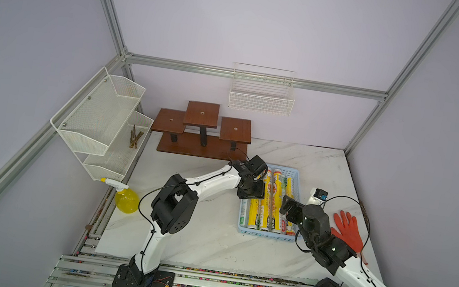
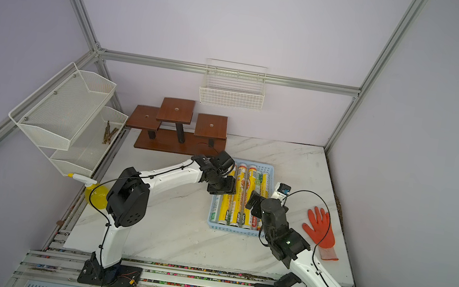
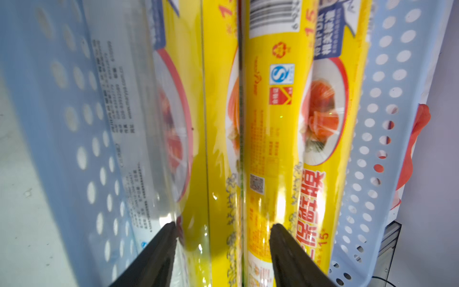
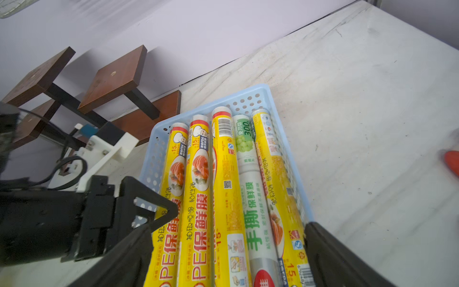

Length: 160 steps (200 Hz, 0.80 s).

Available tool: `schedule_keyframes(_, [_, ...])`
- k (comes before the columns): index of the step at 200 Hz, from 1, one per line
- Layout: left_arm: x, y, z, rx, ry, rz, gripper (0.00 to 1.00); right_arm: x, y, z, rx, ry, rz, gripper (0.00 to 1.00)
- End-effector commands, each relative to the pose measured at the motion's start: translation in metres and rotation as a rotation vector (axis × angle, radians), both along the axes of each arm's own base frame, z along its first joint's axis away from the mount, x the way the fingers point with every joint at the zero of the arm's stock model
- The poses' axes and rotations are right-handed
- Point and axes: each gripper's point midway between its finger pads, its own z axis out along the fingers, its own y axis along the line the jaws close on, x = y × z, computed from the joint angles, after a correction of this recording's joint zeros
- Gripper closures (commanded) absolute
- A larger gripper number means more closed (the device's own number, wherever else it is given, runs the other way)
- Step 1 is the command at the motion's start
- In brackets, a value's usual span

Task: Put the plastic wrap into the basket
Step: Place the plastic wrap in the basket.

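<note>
Several plastic wrap rolls [image 1: 272,200] [image 2: 240,195] lie side by side in the light blue basket [image 1: 264,235] [image 2: 236,231], most yellow, two white-green [image 4: 248,174]. My left gripper [image 1: 252,195] [image 2: 221,188] reaches down into the basket's left half. In the left wrist view the left gripper [image 3: 222,231] is open. Its dark fingers [image 3: 164,251] stand wider than the yellow roll [image 3: 218,124] lying between them. My right gripper [image 1: 289,208] [image 2: 254,205] hovers over the basket's right side. It [image 4: 228,248] is open wide above the rolls and holds nothing.
An orange glove [image 1: 348,230] lies right of the basket. A wooden stand [image 1: 202,134] is behind it. A yellow spray bottle [image 1: 126,200] and a white mesh rack [image 1: 102,119] are left; a white wire basket [image 1: 261,99] hangs on the back wall.
</note>
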Motion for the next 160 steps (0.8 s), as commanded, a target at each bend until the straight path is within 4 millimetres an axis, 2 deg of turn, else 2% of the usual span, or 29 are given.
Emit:
schedule_keyframes(1, [0.001,0.005,0.046,-0.038,-0.118,-0.008,0.36,0.004,-0.01,0.009,-0.017,-0.001,-0.003,0.01])
schedule_keyframes(21, [0.004,0.016,0.06,-0.025,-0.188,0.011,0.37,0.009,-0.024,0.012,-0.038,-0.003,-0.033,0.01])
schedule_keyframes(46, [0.007,0.042,0.085,0.004,-0.324,0.052,0.38,0.017,-0.051,0.02,-0.091,-0.02,-0.113,0.01])
schedule_keyframes(85, [0.011,0.108,0.122,0.128,-0.573,0.181,0.37,0.029,-0.095,0.029,-0.176,-0.061,-0.27,0.0])
schedule_keyframes(102, [0.01,0.138,0.128,0.207,-0.667,0.227,0.35,0.035,-0.111,0.028,-0.214,-0.092,-0.326,0.0])
schedule_keyframes(115, [0.009,0.161,0.128,0.28,-0.723,0.243,0.3,0.039,-0.119,0.026,-0.242,-0.134,-0.361,0.0])
schedule_keyframes(120, [0.01,0.169,0.123,0.321,-0.731,0.254,0.25,0.041,-0.121,0.024,-0.25,-0.151,-0.367,0.0])
schedule_keyframes(124, [0.007,0.179,0.132,0.331,-0.76,0.275,0.21,0.043,-0.122,0.022,-0.256,-0.165,-0.369,0.0])
schedule_keyframes(142, [0.008,0.217,0.125,0.466,-0.781,0.318,0.11,0.049,-0.127,0.014,-0.306,-0.202,-0.375,0.0])
schedule_keyframes(154, [0.01,0.244,0.12,0.559,-0.784,0.363,0.0,0.052,-0.132,0.007,-0.329,-0.218,-0.393,0.0])
schedule_keyframes(160, [0.011,0.256,0.117,0.589,-0.783,0.381,0.0,0.054,-0.135,0.002,-0.337,-0.218,-0.398,0.0])
